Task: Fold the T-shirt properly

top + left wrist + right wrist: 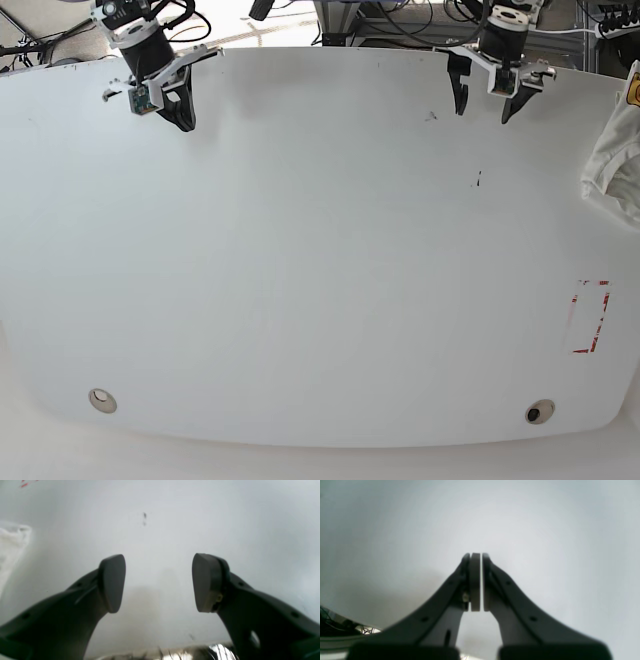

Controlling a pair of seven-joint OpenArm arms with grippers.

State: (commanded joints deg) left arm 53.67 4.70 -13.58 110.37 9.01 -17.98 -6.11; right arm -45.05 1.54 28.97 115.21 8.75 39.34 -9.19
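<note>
T-shirt [617, 150]: crumpled white cloth at smooth table [300, 300] edge.

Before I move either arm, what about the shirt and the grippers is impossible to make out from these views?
- T-shirt: base view's right edge cuts it off, so its lay and print are unreadable.
- The T-shirt in the left wrist view: a blurred white scrap at the left edge.
- Right wrist view: no shirt in sight, only table.
- Red marks on the table: a broken rectangular outline.
- Left gripper is open; right gripper is shut, empty.
</note>
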